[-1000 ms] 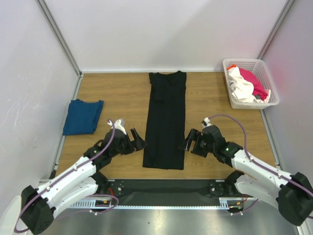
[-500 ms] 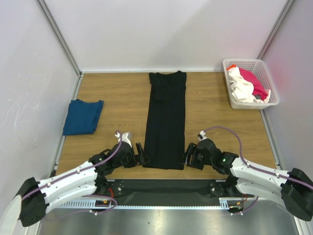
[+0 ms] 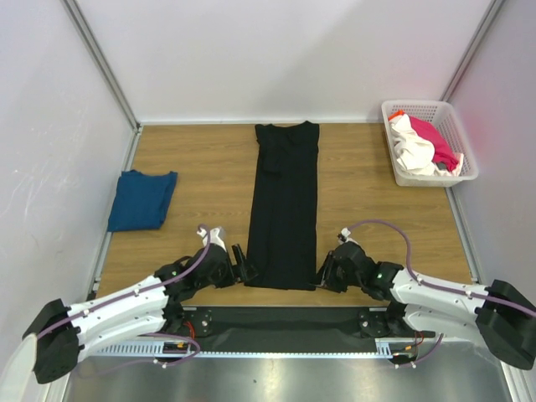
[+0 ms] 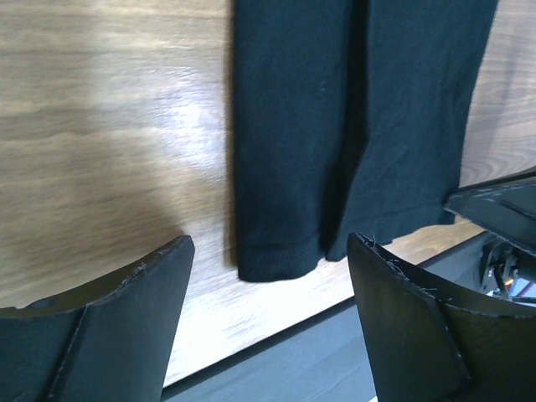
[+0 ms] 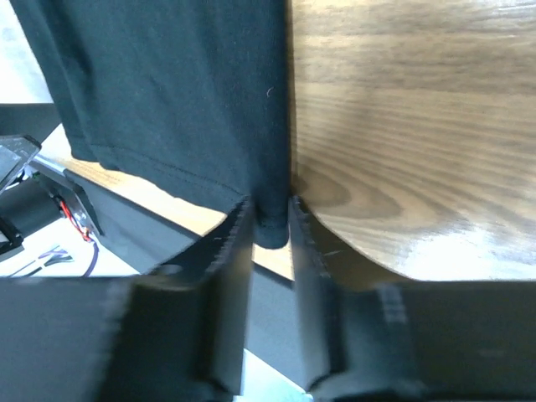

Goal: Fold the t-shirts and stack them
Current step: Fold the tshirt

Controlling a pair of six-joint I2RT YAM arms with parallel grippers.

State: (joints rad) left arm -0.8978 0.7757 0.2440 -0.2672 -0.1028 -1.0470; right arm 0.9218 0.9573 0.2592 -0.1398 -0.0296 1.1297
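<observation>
The black t-shirt (image 3: 283,201) lies as a long strip in the middle of the bench (image 3: 201,167), with its hem toward the arms. My right pincer (image 5: 268,219) is closed on the near right corner of the hem. The left pincer (image 4: 268,251) stands wide open, and the left corner just ahead is not yet taken. I should slide it forward low until the cloth sits between the fingers, then close, and lift both corners level toward the collar.
</observation>
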